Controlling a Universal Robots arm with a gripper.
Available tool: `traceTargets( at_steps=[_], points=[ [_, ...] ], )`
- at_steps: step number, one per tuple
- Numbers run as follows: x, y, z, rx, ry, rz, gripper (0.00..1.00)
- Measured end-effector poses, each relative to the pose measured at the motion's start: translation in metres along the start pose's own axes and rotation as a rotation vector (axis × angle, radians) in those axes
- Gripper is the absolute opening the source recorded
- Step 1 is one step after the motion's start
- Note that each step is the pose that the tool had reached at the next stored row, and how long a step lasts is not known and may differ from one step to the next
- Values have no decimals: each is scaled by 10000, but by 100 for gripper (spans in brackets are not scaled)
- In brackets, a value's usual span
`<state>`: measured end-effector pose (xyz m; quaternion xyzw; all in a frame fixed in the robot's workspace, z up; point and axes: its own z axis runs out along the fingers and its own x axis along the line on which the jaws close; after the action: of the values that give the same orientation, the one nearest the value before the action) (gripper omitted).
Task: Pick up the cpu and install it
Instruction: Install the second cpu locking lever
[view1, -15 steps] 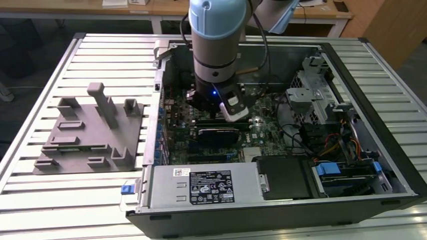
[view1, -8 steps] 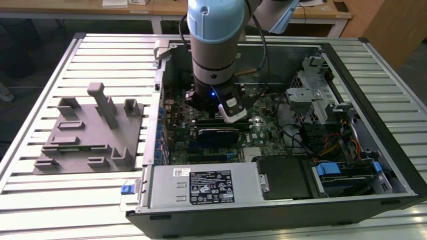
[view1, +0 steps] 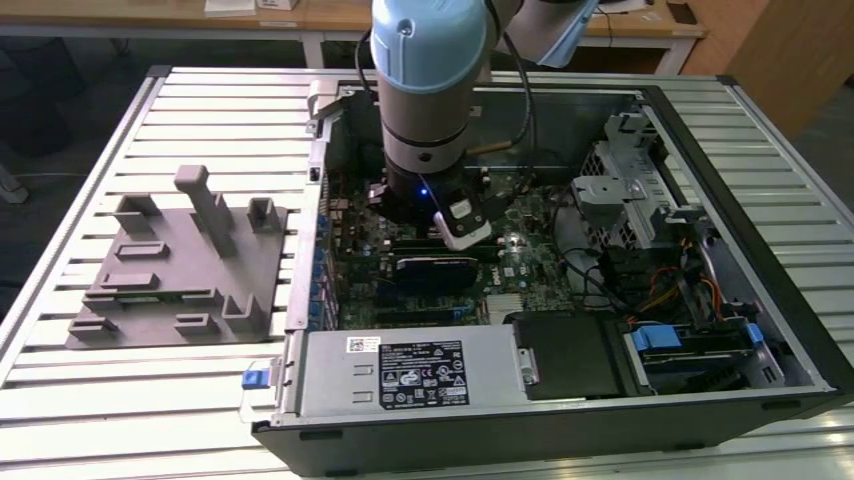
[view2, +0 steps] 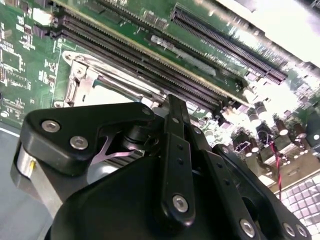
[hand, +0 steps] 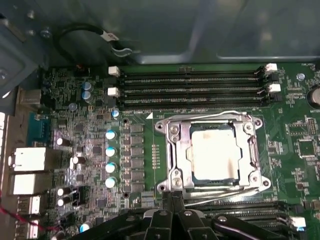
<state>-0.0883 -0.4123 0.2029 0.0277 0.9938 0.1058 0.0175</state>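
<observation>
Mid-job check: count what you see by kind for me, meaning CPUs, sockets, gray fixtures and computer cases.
cpu: 1, lying in the socket
socket: 1
gray fixture: 1, on the table beside the case
computer case: 1, open
Total: 4

This looks like a robotics lab or test workshop. An open computer case (view1: 561, 250) lies on its side on a ribbed metal workbench (view1: 200, 120), its green circuit board (hand: 90, 125) bared. Just beside the case, on the exterior view's left, rests a gray plastic fixture (view1: 180, 270). The robot arm (view1: 427, 90) reaches down into the case. Behind the workbench stand wooden desks (view1: 320, 20).
</observation>
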Motion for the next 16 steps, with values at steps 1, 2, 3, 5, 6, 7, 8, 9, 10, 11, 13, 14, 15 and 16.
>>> traceTargets(
  at_steps=[1, 2, 3, 5, 6, 7, 8, 9, 10, 11, 13, 14, 15, 16],
  points=[
    [-1, -15, -3, -3, 2, -4, 11],
    [-2, -28, -6, -3, 2, -7, 11],
    [-2, -34, -7, -6, 3, -9, 11],
    [0, -35, -3, -51, 5, -7, 11],
    [1, -36, 0, -93, 8, -7, 11],
    [2, -37, 4, -148, 9, -6, 11],
    [5, -38, 9, -207, 12, -5, 11],
    [8, -40, 15, -262, 14, -4, 11],
    [12, -41, 20, -305, 16, -3, 11],
    [16, -43, 26, -339, 17, -3, 11],
    [28, -45, 38, -382, 17, 0, 11],
    [33, -46, 42, -390, 18, 0, 11],
    [37, -48, 47, -396, 18, 1, 11],
    [40, -49, 50, -402, 19, 1, 11]
  ],
)
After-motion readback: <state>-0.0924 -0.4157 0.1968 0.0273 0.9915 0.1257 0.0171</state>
